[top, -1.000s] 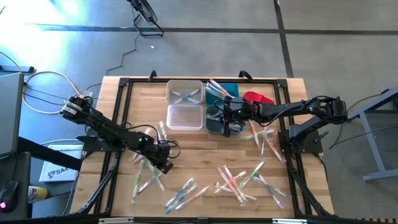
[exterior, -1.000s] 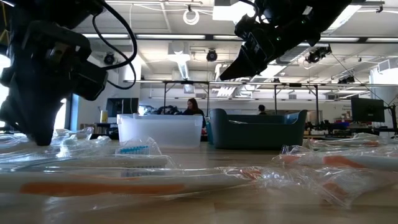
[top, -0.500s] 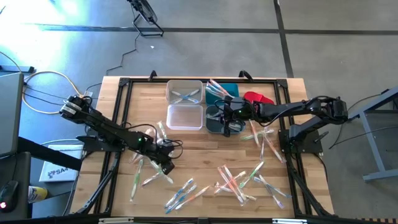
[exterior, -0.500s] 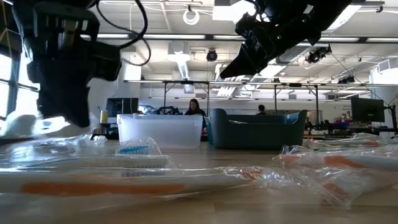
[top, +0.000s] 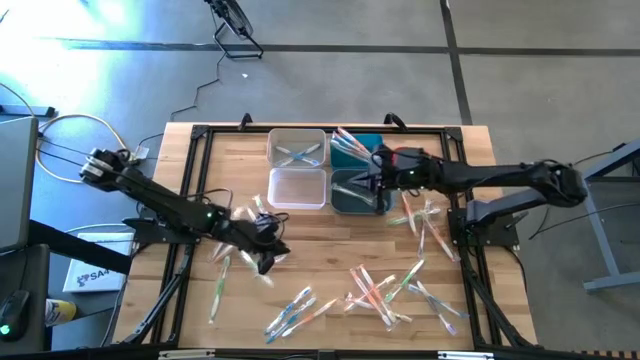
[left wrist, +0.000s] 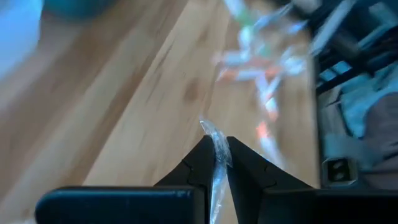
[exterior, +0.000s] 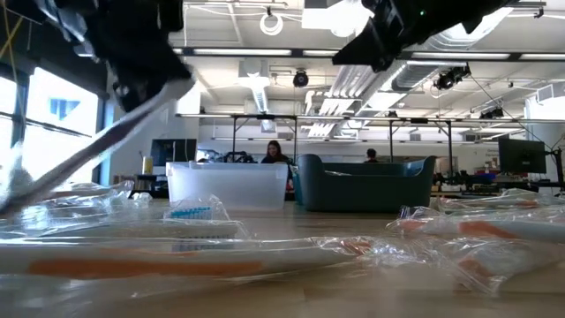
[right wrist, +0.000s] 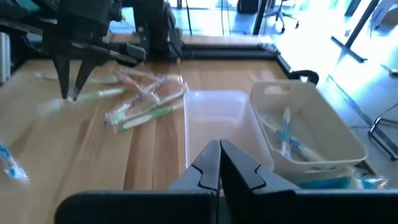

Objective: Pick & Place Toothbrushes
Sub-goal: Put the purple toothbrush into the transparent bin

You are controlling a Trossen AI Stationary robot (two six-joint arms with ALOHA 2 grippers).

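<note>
The left gripper (top: 262, 255) hung above the wooden table (top: 340, 235), in front of the two clear bins, its fingers (left wrist: 202, 163) pinched on a wrapped toothbrush (left wrist: 216, 163) — a thin strip of clear film stuck up between the tips in the left wrist view. In the low view that same toothbrush slanted down from the gripper toward the tabletop.

The right gripper (top: 378, 178) was over the dark teal bin (top: 352, 198), its fingers (right wrist: 208, 163) pressed together with nothing between them.

The nearer clear bin (top: 297, 187) was bare inside; the farther clear bin (top: 296, 148) held a few blue-accented toothbrushes (as the right wrist view also showed). Loose toothbrushes (top: 385, 290) lay scattered across the table's front half — some near the left gripper, more along the right side by the red piece (top: 418, 156).
</note>
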